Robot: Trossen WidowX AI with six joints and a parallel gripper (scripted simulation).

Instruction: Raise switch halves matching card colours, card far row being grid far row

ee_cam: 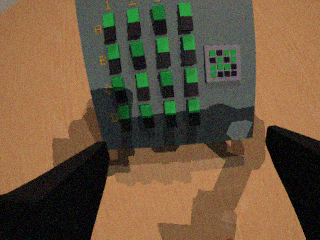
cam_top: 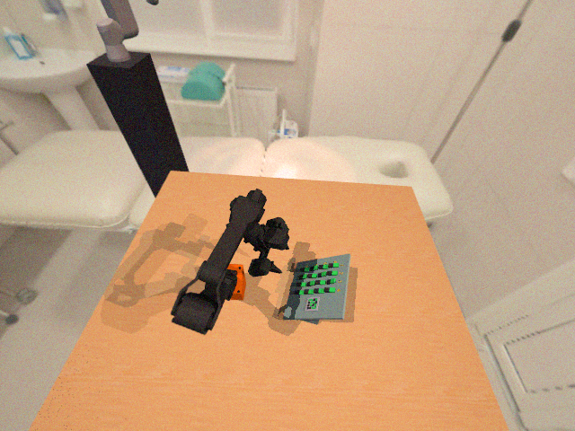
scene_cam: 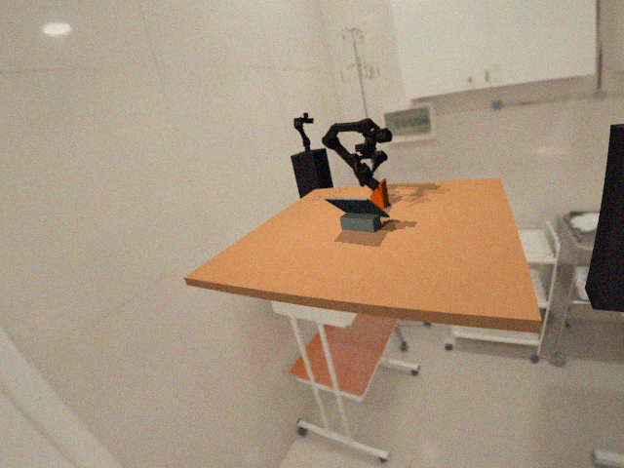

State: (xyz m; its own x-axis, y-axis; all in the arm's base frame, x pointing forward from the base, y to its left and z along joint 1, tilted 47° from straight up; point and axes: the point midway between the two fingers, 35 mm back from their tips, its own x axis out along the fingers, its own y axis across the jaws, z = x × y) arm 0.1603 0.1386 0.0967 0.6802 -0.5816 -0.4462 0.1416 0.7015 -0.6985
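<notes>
Grey panel (ee_cam: 167, 60) lies ahead of open gripper (ee_cam: 180, 180)

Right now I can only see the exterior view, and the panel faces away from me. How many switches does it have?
Observer: Sixteen switches, four rows of four, on the grey panel.
Operator: Where is the little card?
Observer: The card lies on the panel, right of the grid.
Operator: Is the end effector holding something?
Observer: No, the end effector is open and empty, short of the panel.
</notes>
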